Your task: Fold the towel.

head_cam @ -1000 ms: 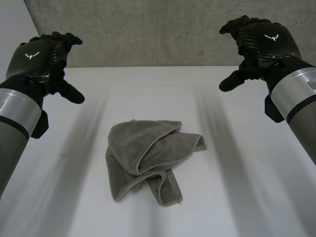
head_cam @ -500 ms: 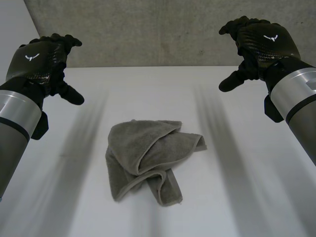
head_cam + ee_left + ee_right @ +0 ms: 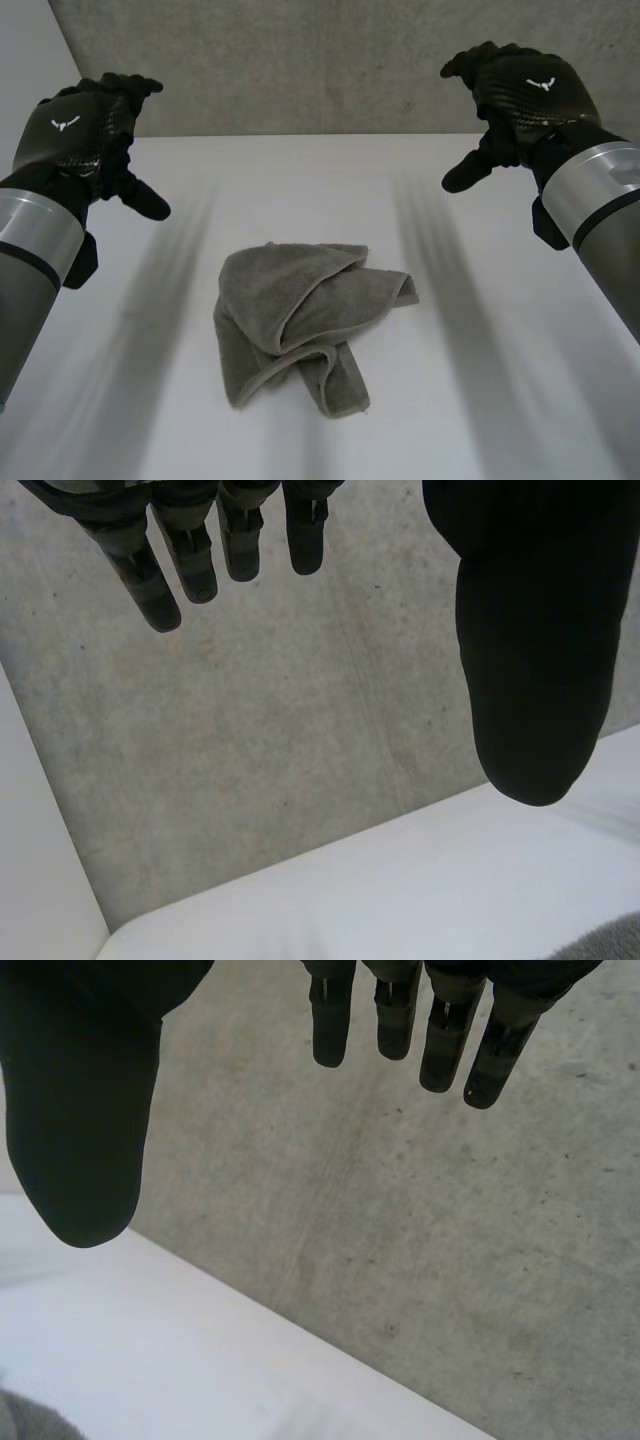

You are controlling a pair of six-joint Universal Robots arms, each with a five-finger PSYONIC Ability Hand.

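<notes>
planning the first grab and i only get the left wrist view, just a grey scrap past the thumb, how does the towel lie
Observer: The head view shows the towel crumpled in a heap at the middle of the white table, not spread flat.
Operator: is either hand on it
Observer: No, the left hand and the right hand hover apart from it, one to each side, nearer the wall.
Operator: right hand open
Observer: Yes, its wrist view shows straight fingers, holding nothing.
</notes>
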